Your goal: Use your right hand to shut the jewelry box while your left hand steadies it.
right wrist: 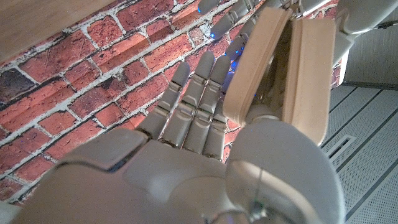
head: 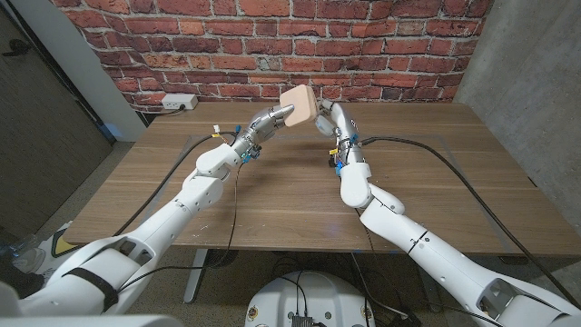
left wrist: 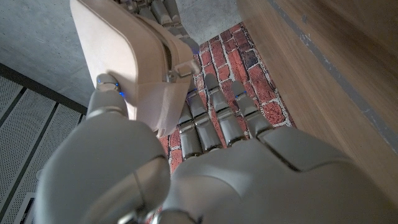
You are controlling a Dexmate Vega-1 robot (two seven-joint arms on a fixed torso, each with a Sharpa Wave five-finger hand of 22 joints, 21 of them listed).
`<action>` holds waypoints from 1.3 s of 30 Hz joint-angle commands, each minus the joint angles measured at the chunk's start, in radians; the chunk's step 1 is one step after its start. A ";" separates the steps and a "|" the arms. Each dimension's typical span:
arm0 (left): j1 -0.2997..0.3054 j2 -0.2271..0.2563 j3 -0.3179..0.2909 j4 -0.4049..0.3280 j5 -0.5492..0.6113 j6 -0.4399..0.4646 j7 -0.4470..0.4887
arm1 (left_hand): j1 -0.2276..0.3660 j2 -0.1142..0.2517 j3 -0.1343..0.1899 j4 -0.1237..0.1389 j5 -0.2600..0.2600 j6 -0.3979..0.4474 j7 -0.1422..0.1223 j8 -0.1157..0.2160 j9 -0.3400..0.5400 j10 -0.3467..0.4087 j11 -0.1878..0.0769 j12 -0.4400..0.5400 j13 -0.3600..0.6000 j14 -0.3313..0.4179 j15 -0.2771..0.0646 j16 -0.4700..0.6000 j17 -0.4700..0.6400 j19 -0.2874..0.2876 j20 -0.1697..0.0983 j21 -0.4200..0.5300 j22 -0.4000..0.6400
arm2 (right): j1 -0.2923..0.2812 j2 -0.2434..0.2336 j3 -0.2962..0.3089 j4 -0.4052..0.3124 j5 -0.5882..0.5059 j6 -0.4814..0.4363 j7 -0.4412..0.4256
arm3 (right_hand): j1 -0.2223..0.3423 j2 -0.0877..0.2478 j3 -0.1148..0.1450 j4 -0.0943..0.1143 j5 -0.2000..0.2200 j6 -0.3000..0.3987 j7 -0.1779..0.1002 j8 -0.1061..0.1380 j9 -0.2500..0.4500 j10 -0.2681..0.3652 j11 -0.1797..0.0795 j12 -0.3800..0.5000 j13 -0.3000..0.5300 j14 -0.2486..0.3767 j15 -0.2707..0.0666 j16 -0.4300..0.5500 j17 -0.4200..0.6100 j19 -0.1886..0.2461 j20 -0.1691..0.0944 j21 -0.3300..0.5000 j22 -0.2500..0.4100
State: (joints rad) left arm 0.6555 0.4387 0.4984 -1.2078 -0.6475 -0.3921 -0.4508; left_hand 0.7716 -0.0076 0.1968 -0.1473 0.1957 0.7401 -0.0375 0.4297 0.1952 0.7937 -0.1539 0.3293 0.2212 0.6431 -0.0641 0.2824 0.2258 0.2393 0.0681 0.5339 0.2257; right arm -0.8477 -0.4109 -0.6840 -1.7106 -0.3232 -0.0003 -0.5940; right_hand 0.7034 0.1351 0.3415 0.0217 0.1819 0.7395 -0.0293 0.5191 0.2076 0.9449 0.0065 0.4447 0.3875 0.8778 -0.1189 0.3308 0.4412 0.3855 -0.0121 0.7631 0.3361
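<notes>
A pale beige jewelry box (head: 298, 106) is held up above the far middle of the wooden table (head: 272, 191), between both hands. My left hand (head: 268, 120) grips it from the left, thumb on one face and fingers behind it. My right hand (head: 329, 118) holds it from the right. In the left wrist view the box (left wrist: 118, 68) shows a small clasp, with my left hand (left wrist: 186, 174) below it. In the right wrist view the thumb tip of my right hand (right wrist: 186, 162) is at the gap between the box's two halves. Lid and base stand almost together, with a narrow gap.
A red brick wall (head: 272, 36) runs behind the table, with a white power strip (head: 178, 103) low on the left. Black cables (head: 436, 154) trail over the table's right side. A grey concrete wall (head: 536, 64) stands at the right.
</notes>
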 commanded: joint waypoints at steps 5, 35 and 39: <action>0.015 0.010 -0.004 -0.032 -0.011 0.014 0.008 | 0.118 0.110 0.022 0.015 -0.005 0.018 0.010 0.000 -0.001 0.019 -0.018 0.001 0.004 0.003 -0.098 -0.006 0.004 0.004 -0.006 0.006 0.002 | 0.013 0.020 0.055 0.134 0.225 0.235 0.108 | -0.100 -0.022 -0.026 0.043 0.016 -0.086 0.017 -0.061 -0.010 -0.089 0.029 -0.063 -0.036 -0.073 0.030 -0.059 -0.044 -0.047 0.030 0.000 -0.033; 0.029 0.012 0.001 -0.071 -0.008 0.019 0.026 | 0.116 0.109 0.026 0.022 -0.015 0.043 0.016 0.006 -0.002 0.040 -0.015 -0.007 0.000 0.013 -0.097 -0.014 0.009 0.002 -0.015 0.019 0.002 | 0.052 0.046 0.173 0.336 0.398 0.445 0.155 | -0.178 -0.051 -0.050 0.044 0.014 -0.210 0.024 -0.167 -0.015 -0.217 0.045 -0.148 -0.089 -0.193 0.079 -0.124 -0.104 -0.124 0.057 -0.028 -0.094; 0.032 0.011 0.000 -0.075 -0.008 0.020 0.034 | 0.115 0.109 0.027 0.023 -0.015 0.054 0.016 0.009 -0.002 0.048 -0.011 -0.007 -0.001 0.014 -0.097 -0.016 0.010 0.002 -0.015 0.022 0.002 | 0.055 0.054 0.183 0.359 0.426 0.467 0.169 | -0.205 -0.054 -0.062 0.055 0.010 -0.212 0.031 -0.174 -0.015 -0.218 0.054 -0.148 -0.089 -0.199 0.087 -0.123 -0.104 -0.129 0.060 -0.030 -0.099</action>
State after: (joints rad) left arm 0.6819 0.4539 0.4991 -1.2710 -0.6545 -0.3717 -0.4325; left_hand 0.8663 0.0695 0.2062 -0.1375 0.1796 0.7560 -0.0533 0.4389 0.2057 0.8184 -0.1538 0.3248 0.2173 0.6484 -0.0587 0.2691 0.2303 0.2371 0.0625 0.5486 0.2254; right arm -0.8060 -0.3764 -0.5353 -1.4244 0.0308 0.3971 -0.4578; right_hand 0.4948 0.1067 0.2842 0.0788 0.1973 0.5269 -0.0087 0.3501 0.1886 0.7269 0.0536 0.3011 0.2966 0.6840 -0.0354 0.2068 0.3338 0.2596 0.0463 0.7341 0.2374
